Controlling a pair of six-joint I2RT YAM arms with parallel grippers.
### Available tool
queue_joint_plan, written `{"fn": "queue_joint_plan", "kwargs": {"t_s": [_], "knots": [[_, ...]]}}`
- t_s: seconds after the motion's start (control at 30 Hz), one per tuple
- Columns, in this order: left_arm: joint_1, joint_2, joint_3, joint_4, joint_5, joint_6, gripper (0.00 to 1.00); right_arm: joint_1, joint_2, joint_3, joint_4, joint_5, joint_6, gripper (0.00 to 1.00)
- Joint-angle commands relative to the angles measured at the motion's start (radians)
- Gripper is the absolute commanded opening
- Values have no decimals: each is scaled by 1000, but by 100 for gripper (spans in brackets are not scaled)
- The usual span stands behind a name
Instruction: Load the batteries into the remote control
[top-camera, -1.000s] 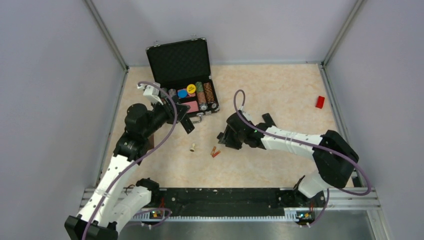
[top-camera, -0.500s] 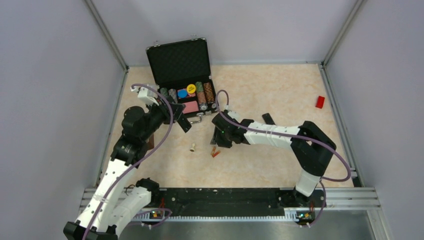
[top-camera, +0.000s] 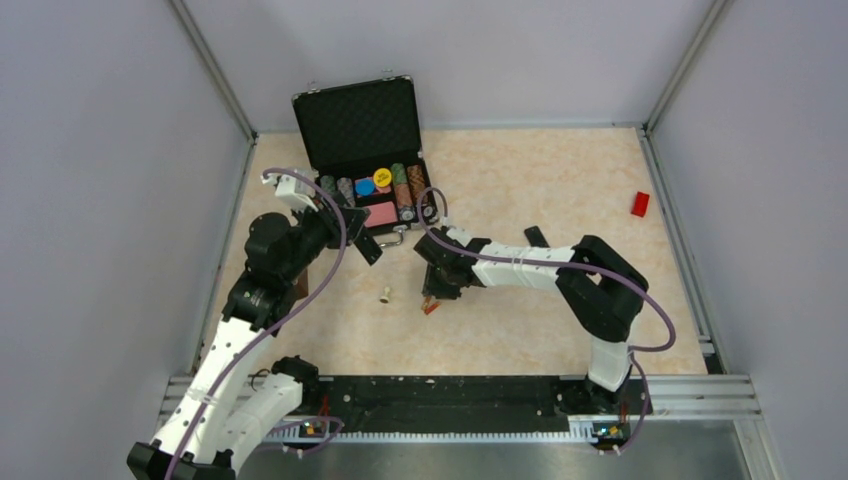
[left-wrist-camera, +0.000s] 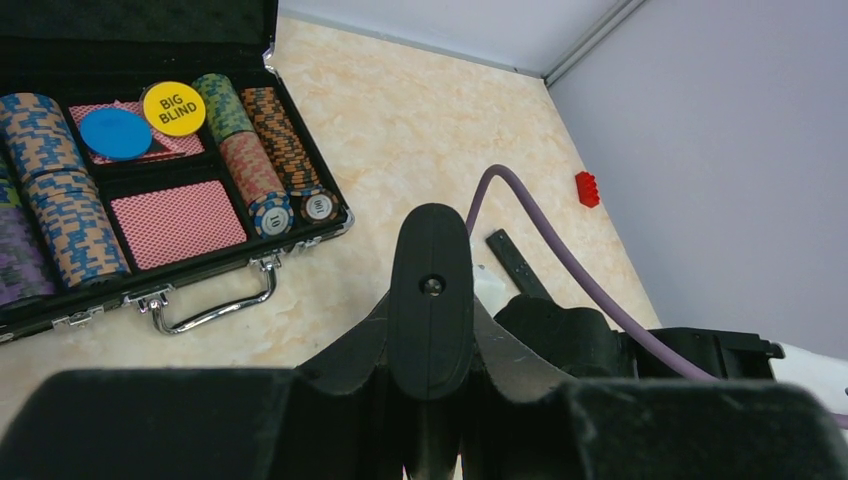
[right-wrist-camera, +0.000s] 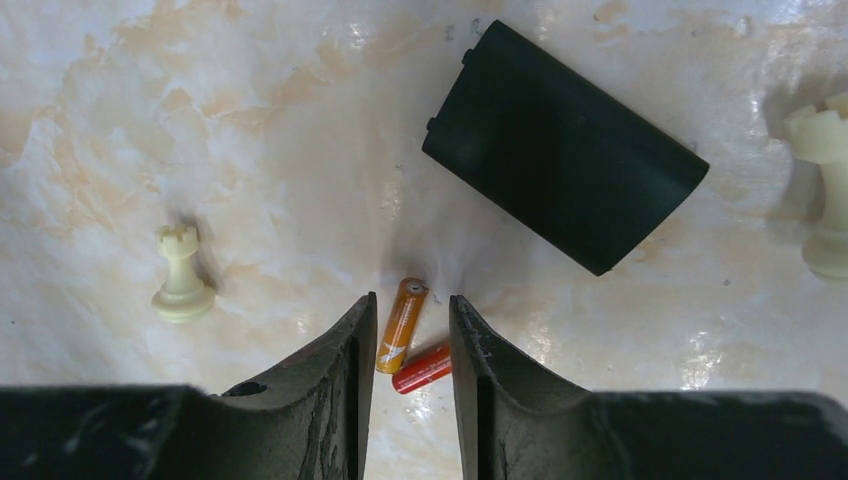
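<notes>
remote control (left-wrist-camera: 430, 255): lower end buried in left claw (left-wrist-camera: 430, 335) | cream piece (right-wrist-camera: 826, 150): cut by right edge

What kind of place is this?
Probably a robotics test cell: plain grey walls enclose the table, two arms are bolted to a rail, and unrelated props lie about, like a poker chip case and a chess piece.

I grip the black remote control (left-wrist-camera: 430, 300) by one end. Two red-orange batteries (right-wrist-camera: 402, 325) lie in a V mid-table, with the black back cover (right-wrist-camera: 565, 150) flat beside them.
</notes>
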Motion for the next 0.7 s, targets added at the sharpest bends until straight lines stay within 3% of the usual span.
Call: {"fn": "queue_joint_plan", "kwargs": {"t_s": [0.0,0.33,0.67], "knots": [[0,-20,-1,27,-37,-3,0,31,24,78,-33,46,-24,32],[0,-102,-8,-36,-283,5,0,53,85,135,-119,80,-21,26],[0,-190,-21,-63,-383,16,0,77,200,272,-251,130,-43,24]]}}
